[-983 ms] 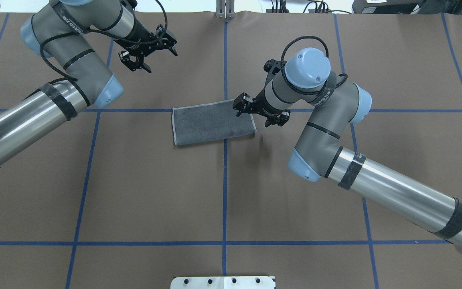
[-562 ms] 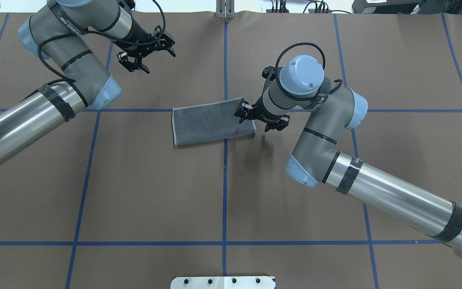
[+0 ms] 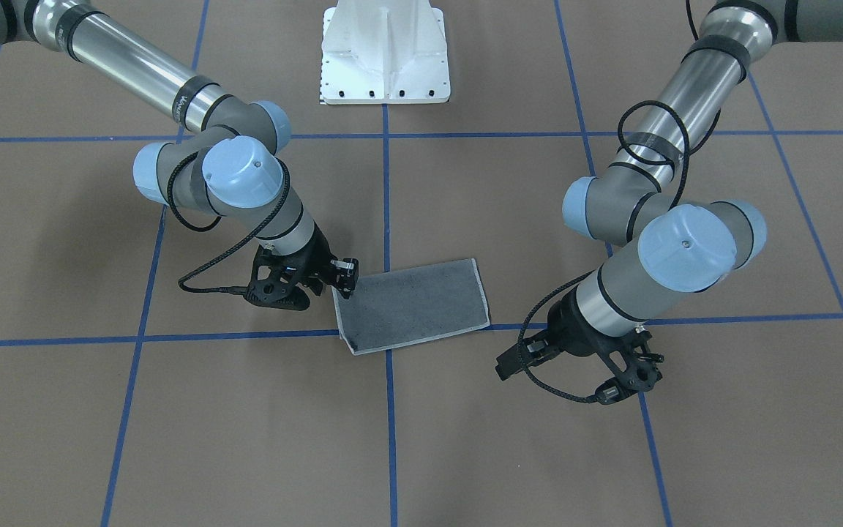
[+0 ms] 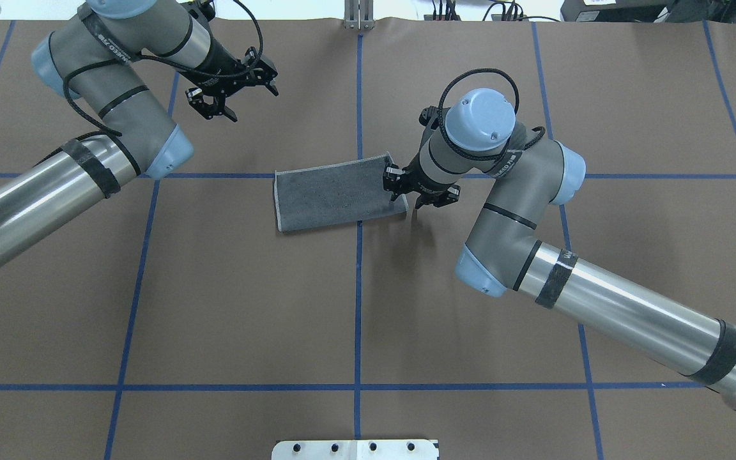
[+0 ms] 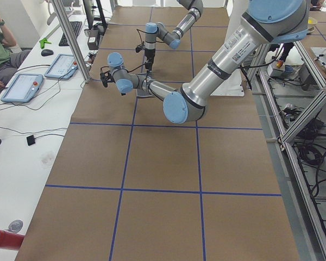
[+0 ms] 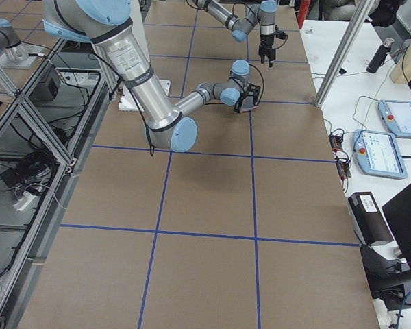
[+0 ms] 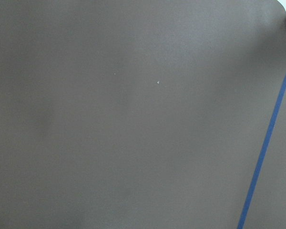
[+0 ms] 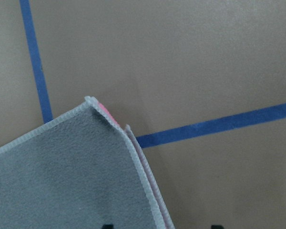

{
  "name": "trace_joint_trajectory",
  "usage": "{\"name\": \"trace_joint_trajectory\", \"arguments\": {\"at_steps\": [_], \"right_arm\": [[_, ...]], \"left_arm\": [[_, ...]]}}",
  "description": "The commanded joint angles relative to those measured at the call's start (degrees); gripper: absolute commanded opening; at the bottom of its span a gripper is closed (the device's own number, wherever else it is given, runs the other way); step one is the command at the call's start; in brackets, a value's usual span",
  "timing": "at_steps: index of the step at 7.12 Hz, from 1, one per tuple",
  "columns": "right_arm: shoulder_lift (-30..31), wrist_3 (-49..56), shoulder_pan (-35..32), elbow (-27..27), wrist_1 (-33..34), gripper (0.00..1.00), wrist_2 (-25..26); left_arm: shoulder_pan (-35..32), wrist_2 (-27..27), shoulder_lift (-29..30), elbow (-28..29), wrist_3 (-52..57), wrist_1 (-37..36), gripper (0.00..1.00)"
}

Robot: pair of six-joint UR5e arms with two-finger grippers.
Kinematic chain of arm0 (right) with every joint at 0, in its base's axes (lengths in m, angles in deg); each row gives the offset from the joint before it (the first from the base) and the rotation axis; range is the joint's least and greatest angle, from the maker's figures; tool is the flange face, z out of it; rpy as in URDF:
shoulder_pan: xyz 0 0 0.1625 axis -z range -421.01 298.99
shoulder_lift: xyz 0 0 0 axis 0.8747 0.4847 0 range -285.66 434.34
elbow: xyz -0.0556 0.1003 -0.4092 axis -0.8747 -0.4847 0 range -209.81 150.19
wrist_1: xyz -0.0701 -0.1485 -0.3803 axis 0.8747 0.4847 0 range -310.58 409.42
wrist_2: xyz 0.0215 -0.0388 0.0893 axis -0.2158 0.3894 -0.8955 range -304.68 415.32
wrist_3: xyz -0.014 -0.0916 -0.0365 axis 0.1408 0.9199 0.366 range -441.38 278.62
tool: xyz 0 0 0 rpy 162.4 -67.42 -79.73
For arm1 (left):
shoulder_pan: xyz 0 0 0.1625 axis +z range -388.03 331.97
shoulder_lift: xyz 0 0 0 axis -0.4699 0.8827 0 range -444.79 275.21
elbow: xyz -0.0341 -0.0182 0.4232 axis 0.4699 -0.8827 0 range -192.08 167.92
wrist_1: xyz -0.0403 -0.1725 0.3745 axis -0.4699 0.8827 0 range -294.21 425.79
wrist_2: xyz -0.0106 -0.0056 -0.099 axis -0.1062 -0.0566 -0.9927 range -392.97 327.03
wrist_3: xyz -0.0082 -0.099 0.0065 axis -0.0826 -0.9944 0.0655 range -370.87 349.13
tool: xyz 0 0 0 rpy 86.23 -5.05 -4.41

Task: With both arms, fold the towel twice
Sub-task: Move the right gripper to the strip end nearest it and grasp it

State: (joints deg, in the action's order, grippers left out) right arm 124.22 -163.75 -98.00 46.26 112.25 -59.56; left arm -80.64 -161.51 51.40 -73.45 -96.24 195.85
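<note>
The towel (image 4: 333, 195) lies flat near the table's middle as a dark grey rectangle with a pale hem. Pink shows at its layered corner (image 8: 104, 109) in the right wrist view. My right gripper (image 4: 414, 190) is low at the towel's right short edge and open. Its jaws straddle the edge by the near right corner, with nothing gripped. From the front, it (image 3: 342, 282) is at that same corner of the towel (image 3: 414, 304). My left gripper (image 4: 250, 102) hangs open above the bare table, far left of the towel, and holds nothing. The left wrist view shows brown table and a blue tape line.
Brown table cover (image 4: 227, 306) carries a grid of blue tape lines (image 4: 358, 287). The white pedestal base (image 3: 385, 51) stands at the robot's side. A person (image 5: 0, 43) sits by tablets (image 5: 22, 87) on a white bench beyond the far edge.
My right gripper has come down and shifted towards the towel's right edge, and its jaws have narrowed. The left gripper has drifted slightly farther left and nearer.
</note>
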Motion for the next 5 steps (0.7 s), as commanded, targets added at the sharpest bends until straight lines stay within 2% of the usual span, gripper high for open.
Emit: {"name": "trace_joint_trajectory", "arguments": {"at_steps": [1, 5], "right_arm": [[-0.22, 0.02, 0.00, -0.04, 0.00, 0.54, 0.00], [-0.31, 0.11, 0.08, -0.57, 0.00, 0.51, -0.08]], "left_arm": [[-0.04, 0.05, -0.05, 0.20, 1.17, -0.07, 1.00], [-0.04, 0.13, -0.05, 0.20, 1.35, -0.16, 1.00]]}}
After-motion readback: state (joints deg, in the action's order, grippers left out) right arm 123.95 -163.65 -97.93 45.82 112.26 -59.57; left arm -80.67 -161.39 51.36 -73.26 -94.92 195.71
